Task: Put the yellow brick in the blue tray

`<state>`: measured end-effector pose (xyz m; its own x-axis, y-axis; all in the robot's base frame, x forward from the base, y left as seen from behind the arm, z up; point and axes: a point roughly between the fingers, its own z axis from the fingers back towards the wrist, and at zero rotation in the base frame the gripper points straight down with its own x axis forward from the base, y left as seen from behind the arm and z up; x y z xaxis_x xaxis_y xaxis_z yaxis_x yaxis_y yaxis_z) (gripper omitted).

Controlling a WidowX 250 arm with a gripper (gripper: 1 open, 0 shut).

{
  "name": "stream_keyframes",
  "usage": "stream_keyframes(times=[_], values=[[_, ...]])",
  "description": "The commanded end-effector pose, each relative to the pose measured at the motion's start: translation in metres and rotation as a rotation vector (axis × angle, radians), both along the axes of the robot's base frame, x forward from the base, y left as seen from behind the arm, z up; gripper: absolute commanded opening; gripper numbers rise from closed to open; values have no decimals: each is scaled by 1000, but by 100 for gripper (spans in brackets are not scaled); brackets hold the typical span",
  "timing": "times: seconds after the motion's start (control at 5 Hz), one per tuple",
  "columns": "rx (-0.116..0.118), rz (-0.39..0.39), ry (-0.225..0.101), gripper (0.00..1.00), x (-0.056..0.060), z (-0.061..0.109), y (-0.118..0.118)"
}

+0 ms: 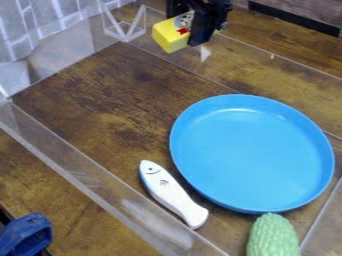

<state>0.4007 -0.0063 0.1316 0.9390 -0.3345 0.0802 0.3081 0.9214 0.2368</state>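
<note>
Bench: dark brown wood, visible grain, bordered by low clear walls along the left and near edges, and another along the far right edge.

On it:
- Blue tray: round, shallow, flat on the wood at right of centre; nothing in it.
- White fish toy: long, lying flat just beside the tray's near-left rim, head toward the far left; whether it touches the rim cannot be told.
- Green knobbly item: at the near right edge, close by the tray's near rim, partly cut off by the frame.
</note>
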Motion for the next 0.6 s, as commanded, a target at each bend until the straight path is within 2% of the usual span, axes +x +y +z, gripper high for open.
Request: stream_keyframes(times=[0.0,0.4], values=[[2,-12,-91,0,5,30,-5],[14,-6,-115,0,5,35,-3]])
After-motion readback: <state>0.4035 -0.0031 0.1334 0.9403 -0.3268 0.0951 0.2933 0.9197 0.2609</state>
